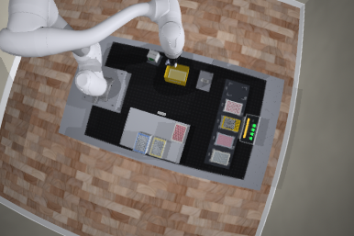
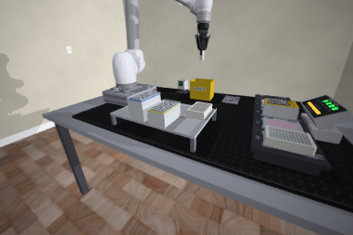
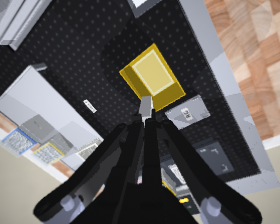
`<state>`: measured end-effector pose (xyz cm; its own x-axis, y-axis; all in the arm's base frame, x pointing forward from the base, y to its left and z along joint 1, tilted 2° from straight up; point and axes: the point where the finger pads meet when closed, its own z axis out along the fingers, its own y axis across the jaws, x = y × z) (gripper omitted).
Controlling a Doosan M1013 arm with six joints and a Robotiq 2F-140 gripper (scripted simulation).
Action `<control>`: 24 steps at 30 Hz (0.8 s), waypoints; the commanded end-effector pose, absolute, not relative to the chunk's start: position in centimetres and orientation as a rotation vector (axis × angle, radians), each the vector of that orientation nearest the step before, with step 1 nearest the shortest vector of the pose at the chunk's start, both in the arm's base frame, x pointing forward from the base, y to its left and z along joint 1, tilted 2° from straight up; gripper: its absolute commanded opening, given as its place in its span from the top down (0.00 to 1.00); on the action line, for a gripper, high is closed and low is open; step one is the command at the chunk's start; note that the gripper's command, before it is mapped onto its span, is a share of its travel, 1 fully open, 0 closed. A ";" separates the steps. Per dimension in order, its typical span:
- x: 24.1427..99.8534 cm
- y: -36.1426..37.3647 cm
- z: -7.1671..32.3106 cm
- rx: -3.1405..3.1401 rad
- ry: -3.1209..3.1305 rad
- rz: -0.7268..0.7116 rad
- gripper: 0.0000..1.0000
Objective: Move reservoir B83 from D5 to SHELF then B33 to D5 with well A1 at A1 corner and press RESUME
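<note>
Two black fingers pressed together, empty, above square yellow box (image 3: 152, 76).

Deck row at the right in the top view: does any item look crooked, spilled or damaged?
Nothing stands out. The four items on the deck sit square in their places; one end of it is bare. I see no spill. The claw hangs shut and empty above the yellow box.

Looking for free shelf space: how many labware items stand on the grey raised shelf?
3 on the grey raised shelf: a blue-rimmed box, a yellow-rimmed box right beside it, and a pink-topped plate standing apart from them. None seems hidden.
</note>
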<state>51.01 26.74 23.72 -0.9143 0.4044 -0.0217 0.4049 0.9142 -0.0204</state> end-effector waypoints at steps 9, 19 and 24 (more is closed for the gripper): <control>45.9 26.4 23.9 0.382 3.090 -0.041 1.00; 40.9 26.2 23.8 0.117 3.114 -0.045 1.00; 39.5 26.1 23.8 0.117 3.114 -0.045 1.00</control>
<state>40.84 26.26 23.71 -0.9959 0.0892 -0.0165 0.0896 0.9957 -0.0255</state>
